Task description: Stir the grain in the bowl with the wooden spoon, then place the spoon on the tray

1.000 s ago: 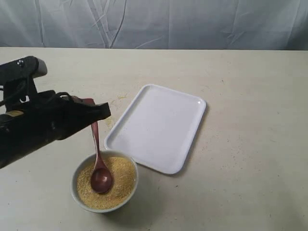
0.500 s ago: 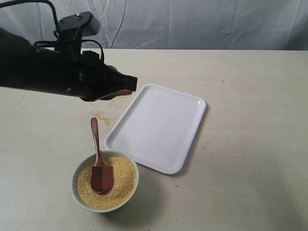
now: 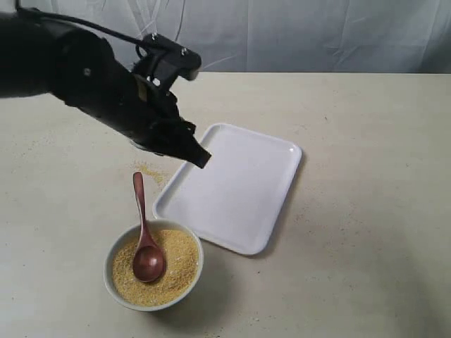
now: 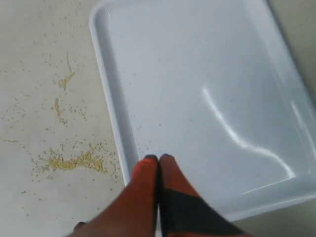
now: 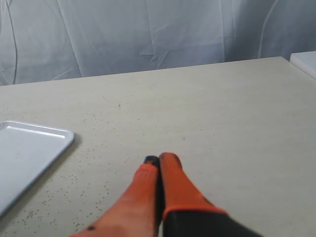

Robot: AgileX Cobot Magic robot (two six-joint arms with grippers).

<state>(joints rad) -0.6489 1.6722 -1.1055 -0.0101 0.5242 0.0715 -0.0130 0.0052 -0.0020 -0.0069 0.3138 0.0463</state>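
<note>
The small white bowl (image 3: 198, 262) stands near the table's front left, filled with yellow grain (image 3: 180, 257). The dark wooden spoon (image 3: 143, 236) rests in it, scoop on the grain, handle leaning over the far rim. The white tray (image 3: 236, 186) lies to the right of the bowl. My left gripper (image 3: 204, 161) hangs shut and empty above the tray's left edge (image 4: 111, 106); its tips (image 4: 158, 158) are pressed together. My right gripper (image 5: 159, 159) is shut with nothing in it, over bare table, and does not show in the exterior view.
Spilled grain (image 4: 74, 160) (image 3: 149, 171) lies scattered on the table beside the tray's left edge and behind the bowl. A corner of the tray (image 5: 29, 148) shows in the right wrist view. A pale cloth backdrop (image 3: 282, 32) closes off the far side.
The left gripper let go of the spoon, which now stays in the bowl. The arm sank and swung right, ending over the tray's left edge.
</note>
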